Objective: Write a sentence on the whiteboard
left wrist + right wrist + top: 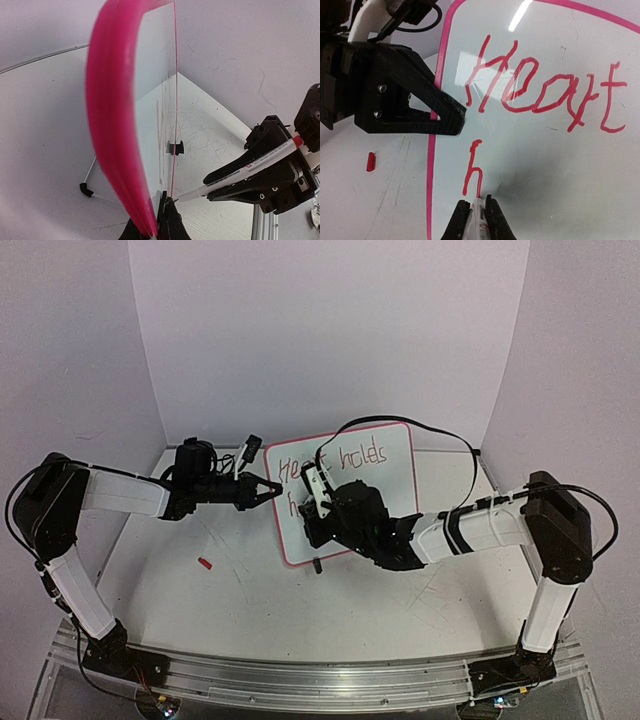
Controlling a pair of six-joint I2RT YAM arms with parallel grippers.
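The left gripper [270, 490] is clenched on the pink-red left rim of the whiteboard [385, 515]; in the left wrist view its black fingers [167, 222] are seen pinched on the rim's edge at the bottom of the frame. The right gripper [479, 216] is closed on a white marker [480, 222], which is clamped between the two fingers with its tip touching the board's face just below a red letter. The whiteboard is stood up near the middle of the table [250, 610], between the two grippers, with its written face turned toward the arm bases and a black clip foot [317, 563] at its near edge. The left arm is stretched from the left side, its forearm held roughly level and its claw pointed right at the rim. The right arm is bent in from the right, its wrist brought over the lower left part of the board. A small red piece [204, 563] is seen lying on the table, left of the board and apart from it. In red handwriting, "Heart holds" can be read on the upper line, and a single "h" below it at the left. A small red mark and dark print are carried on the marker's barrel [260, 162], too small to be read.
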